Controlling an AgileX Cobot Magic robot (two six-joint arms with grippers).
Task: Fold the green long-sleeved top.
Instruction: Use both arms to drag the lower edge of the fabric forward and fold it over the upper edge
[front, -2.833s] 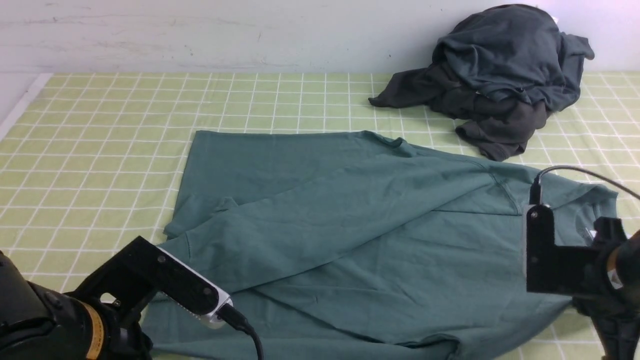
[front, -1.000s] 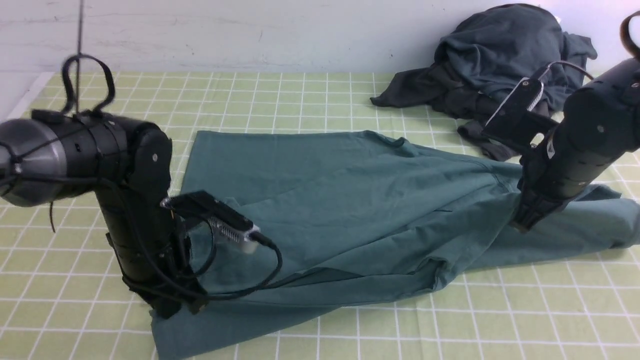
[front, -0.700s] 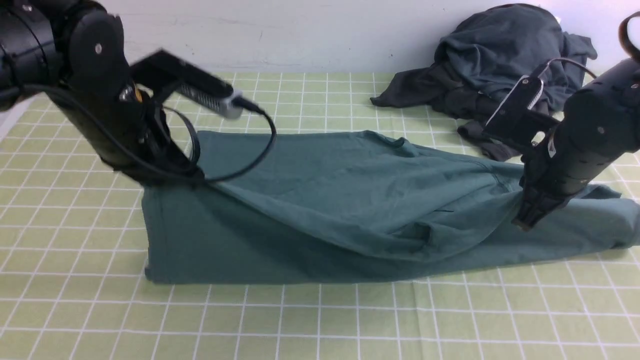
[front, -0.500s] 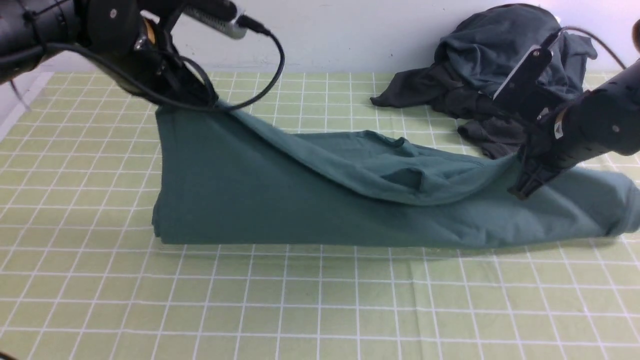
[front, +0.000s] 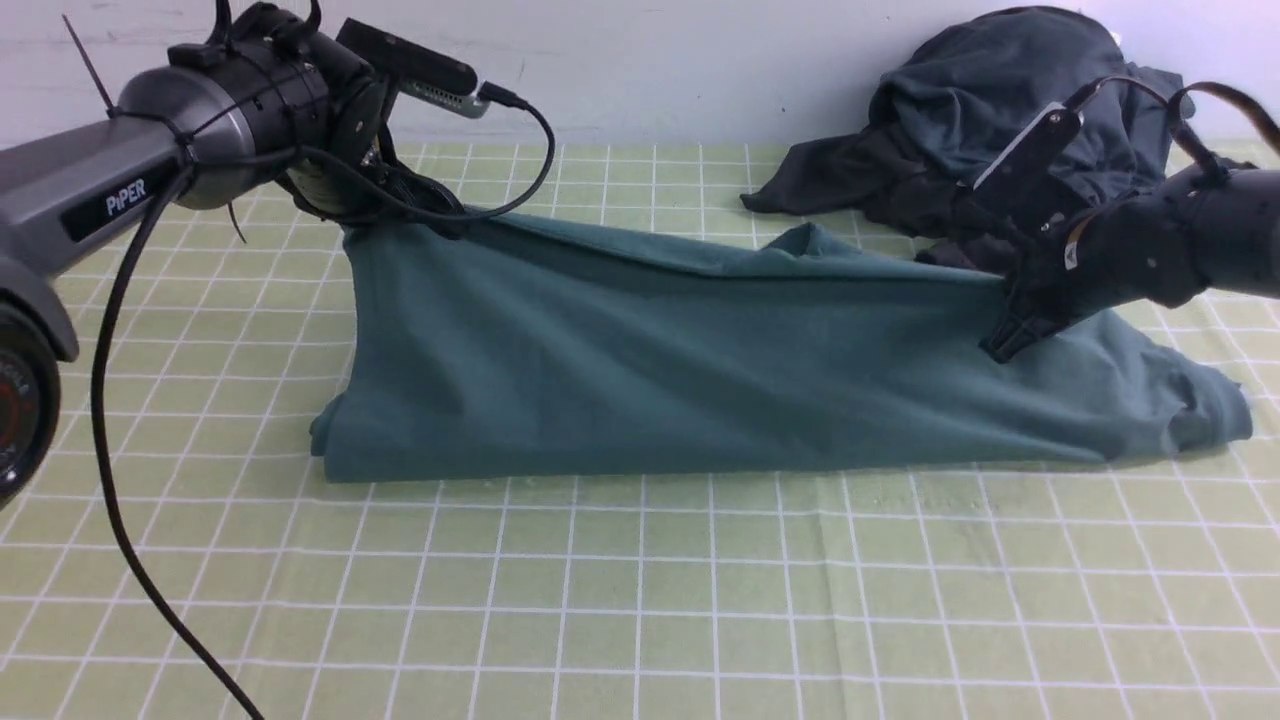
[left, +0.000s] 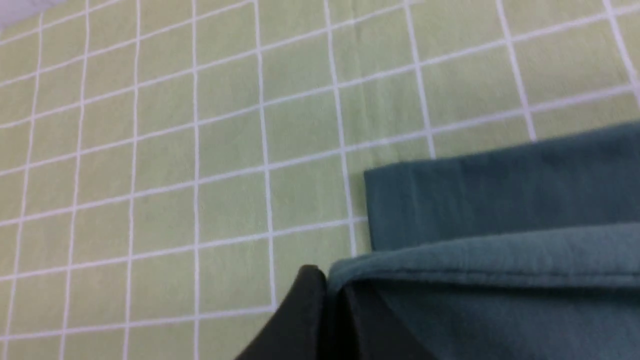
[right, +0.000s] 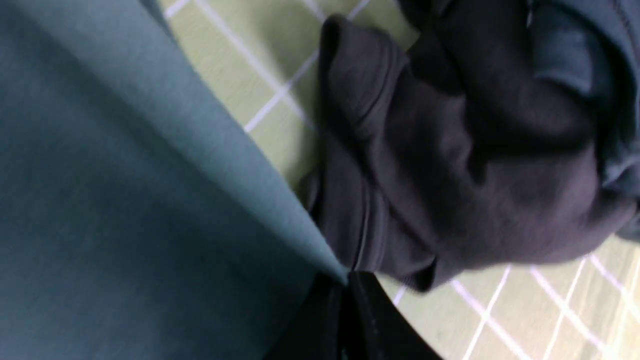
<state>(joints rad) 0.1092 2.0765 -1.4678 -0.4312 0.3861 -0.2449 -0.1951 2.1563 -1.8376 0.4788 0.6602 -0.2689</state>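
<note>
The green long-sleeved top (front: 650, 360) hangs like a tent across the middle of the table, its lifted edge stretched between both grippers and its near fold resting on the cloth. My left gripper (front: 440, 222) is shut on the top's raised left corner, toward the back left. In the left wrist view the hem of the top (left: 500, 250) is pinched in that gripper (left: 330, 285). My right gripper (front: 1000, 345) is shut on the raised right edge, close to the dark heap. The right wrist view shows the top (right: 125, 200) running taut into the shut right gripper (right: 345, 285).
A heap of charcoal-grey clothes (front: 1000, 130) lies at the back right, right beside my right arm, and fills much of the right wrist view as dark cloth (right: 450, 150). A green checked tablecloth (front: 640, 600) covers the table. A pale wall (front: 640, 60) closes the back.
Both grippers have lifted the top's near edge and carried it up and toward the back. The top has gone from lying flat to doubled over, its fold now along the near side.
</note>
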